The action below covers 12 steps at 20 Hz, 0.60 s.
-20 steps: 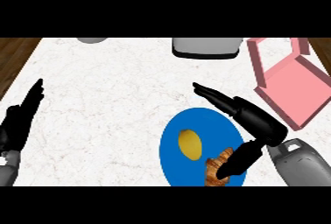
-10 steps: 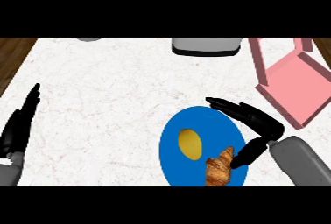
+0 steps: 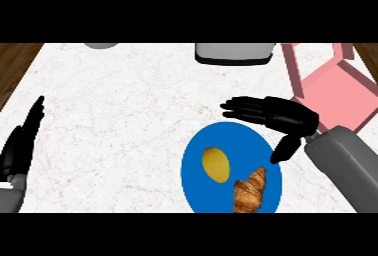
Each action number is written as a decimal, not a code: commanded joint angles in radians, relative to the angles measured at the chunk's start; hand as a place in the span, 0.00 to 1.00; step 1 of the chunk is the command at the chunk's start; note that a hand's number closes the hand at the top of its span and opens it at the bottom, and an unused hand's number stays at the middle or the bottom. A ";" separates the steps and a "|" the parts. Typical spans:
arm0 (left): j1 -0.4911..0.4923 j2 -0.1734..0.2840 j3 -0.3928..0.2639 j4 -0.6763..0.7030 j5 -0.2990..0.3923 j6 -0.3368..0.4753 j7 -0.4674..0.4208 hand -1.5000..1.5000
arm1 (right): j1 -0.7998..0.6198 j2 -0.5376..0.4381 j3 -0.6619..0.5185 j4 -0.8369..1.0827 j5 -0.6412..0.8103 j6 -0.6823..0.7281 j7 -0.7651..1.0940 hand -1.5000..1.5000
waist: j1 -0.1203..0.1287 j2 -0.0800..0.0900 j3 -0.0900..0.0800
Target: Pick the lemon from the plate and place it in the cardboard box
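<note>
We find the lemon (image 3: 215,163) on the plate (image 3: 198,190), croissant (image 3: 250,189) just right of it. Beyond the plate, our right robot hand (image 3: 277,116) hovers open, empty. Risk: grabbing the croissant instead. Left robot hand (image 3: 21,145) rests open, far left. Box (image 3: 336,92) lies beyond.

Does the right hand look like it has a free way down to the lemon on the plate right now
Probably yes. The right hand hovers open over the blue plate's far edge, and the lemon lies uncovered; the croissant sits apart, nearer the robot, so it seems not to block.
</note>
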 commanded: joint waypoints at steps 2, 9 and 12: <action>0.021 -0.008 0.017 0.031 -0.001 -0.008 -0.041 0.50 | -0.126 0.014 0.079 -0.038 0.142 0.088 0.174 0.00 | -0.003 -0.001 -0.001; -0.005 -0.034 0.044 0.043 -0.022 -0.005 -0.027 0.50 | -0.064 0.120 0.167 -0.100 0.268 0.196 0.334 0.00 | -0.014 0.000 0.000; 0.017 -0.032 0.035 -0.026 -0.043 -0.018 0.029 0.50 | -0.064 0.144 0.142 -0.183 0.306 0.258 0.423 0.00 | -0.014 -0.002 0.000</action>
